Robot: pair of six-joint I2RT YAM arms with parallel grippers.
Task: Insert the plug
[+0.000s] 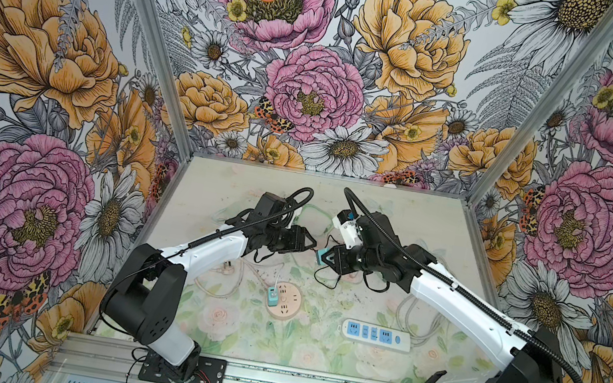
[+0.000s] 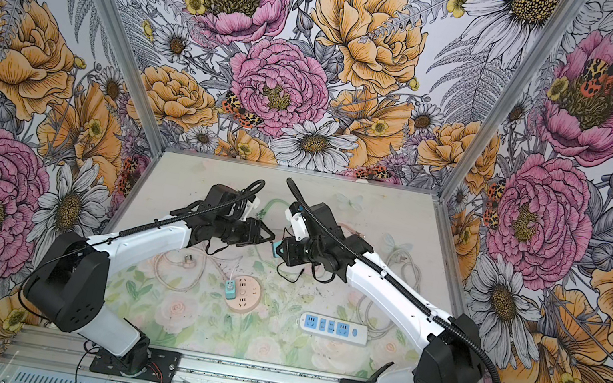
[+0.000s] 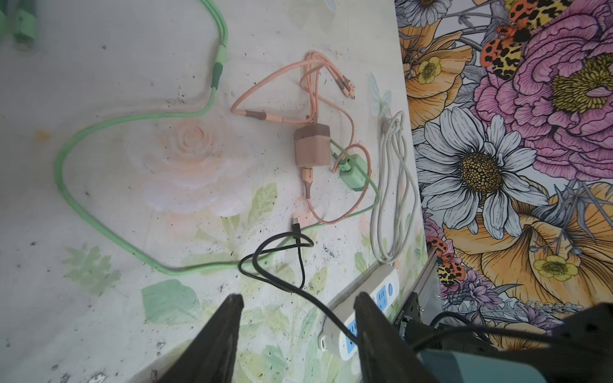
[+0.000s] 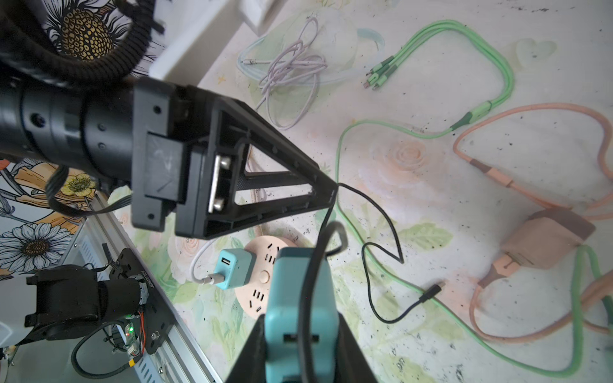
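Observation:
My right gripper [image 4: 300,326] is shut on the plug [image 4: 288,282], a teal charger block, and holds it above the middle of the table [image 1: 322,255]. A thin black cable [image 4: 368,252] runs across the block's face, past the tip of my left gripper [image 1: 314,246], and down to the table, where its small connector [image 4: 433,290] lies loose. In the left wrist view my left gripper [image 3: 298,301] stands open, and the black cable [image 3: 282,282] rests against one finger [image 3: 365,318]. Both grippers meet tip to tip in both top views.
A round pink socket [image 1: 284,300] carries a second teal charger [image 1: 272,295]. A white and blue power strip [image 1: 375,335] lies to its right. Green [image 3: 83,212], pink [image 3: 318,109] and white [image 3: 391,185] cables and a pink-brown charger [image 3: 311,149] lie across the far table.

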